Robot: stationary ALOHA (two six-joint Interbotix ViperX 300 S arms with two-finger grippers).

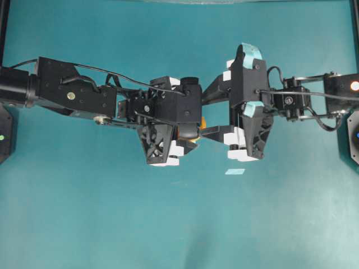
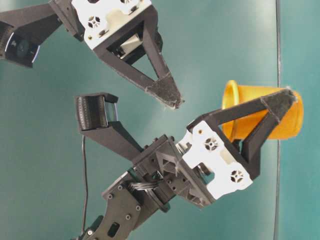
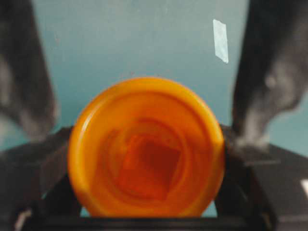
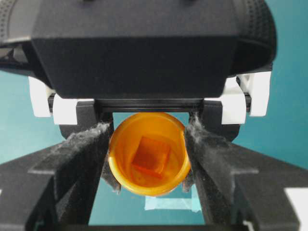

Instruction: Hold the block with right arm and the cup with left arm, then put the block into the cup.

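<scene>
We judge the task all but done: the block [image 4: 151,156] lies inside the cup [image 4: 149,154]; the left end effector [image 2: 272,107] clasps the cup above the worktop [image 1: 112,213]; the right end effector [image 2: 145,102] gapes empty; only withdrawal remains.

Small round yellow-orange plastic cup [image 4: 149,156] held off the teal surface, about upright, mouth facing up. Small orange cube block [image 4: 152,156] sits inside at bottom.
</scene>
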